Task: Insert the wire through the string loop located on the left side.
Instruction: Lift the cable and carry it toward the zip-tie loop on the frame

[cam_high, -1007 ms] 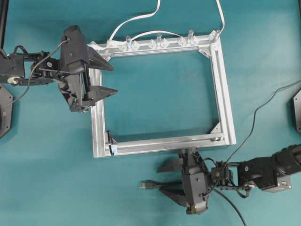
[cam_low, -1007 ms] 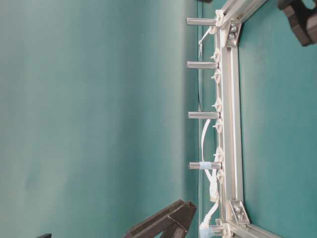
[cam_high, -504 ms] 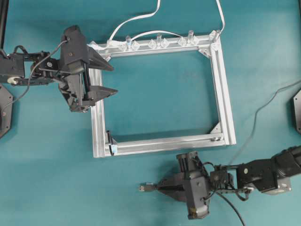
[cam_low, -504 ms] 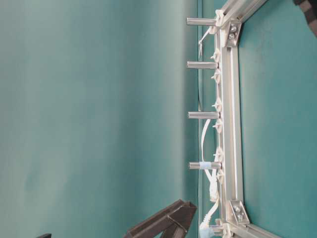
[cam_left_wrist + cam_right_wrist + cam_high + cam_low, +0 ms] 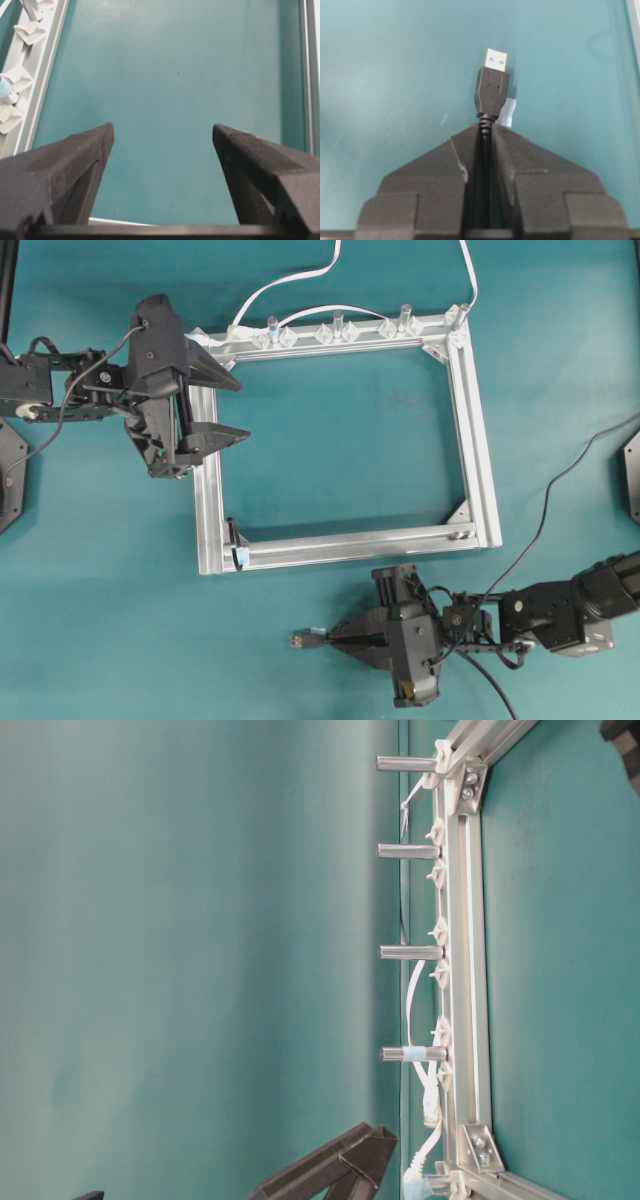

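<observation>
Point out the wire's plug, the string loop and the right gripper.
wire's plug [image 5: 491,89], right wrist view, on its black housing.
string loop [image 5: 236,540], overhead view, on the dark string.
right gripper [image 5: 335,638], overhead view, between its closed fingers.

The wire [image 5: 545,502] ended in a black USB plug with a silvery tip [image 5: 491,85], which pointed toward nine o'clock in the overhead view. The string loop [image 5: 237,543], thin, dark and pale-based, sat well apart toward eleven o'clock.

Lab bench: teal mat [image 5: 330,450], aluminium frame [image 5: 478,440]
</observation>
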Motion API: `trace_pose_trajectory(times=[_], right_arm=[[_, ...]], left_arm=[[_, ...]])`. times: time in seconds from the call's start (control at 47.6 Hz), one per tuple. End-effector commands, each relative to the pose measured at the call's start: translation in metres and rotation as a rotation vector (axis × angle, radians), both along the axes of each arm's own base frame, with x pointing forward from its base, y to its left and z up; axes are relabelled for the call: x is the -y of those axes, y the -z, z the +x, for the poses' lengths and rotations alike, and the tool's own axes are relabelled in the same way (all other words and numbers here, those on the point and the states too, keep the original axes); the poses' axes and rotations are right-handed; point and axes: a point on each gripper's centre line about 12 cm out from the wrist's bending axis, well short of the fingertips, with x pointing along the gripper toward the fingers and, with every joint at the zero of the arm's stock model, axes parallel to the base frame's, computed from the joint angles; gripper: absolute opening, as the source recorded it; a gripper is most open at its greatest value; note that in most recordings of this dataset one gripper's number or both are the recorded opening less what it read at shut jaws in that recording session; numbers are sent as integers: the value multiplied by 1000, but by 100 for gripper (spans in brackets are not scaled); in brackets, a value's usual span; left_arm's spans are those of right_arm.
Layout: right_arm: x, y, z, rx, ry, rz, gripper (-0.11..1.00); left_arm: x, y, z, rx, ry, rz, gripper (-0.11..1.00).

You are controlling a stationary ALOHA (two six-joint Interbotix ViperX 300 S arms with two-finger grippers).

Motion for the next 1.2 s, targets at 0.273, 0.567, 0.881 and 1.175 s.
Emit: trace_pose_trajectory(times=[0.273,0.567,0.881,1.175], right_arm=[[4,-18,1,41,7,10,10],[18,-50,0,91,29,37,10],[37,-86,-1,79,-35,-18,10],[52,-107,0,80,-40,-14,10]], left_arm=[[0,-8,2,27,2,7,83],[0,-7,2,24,3,6,83],[0,-7,1,25,2,7,83],[1,-8,1,27,5,7,83]])
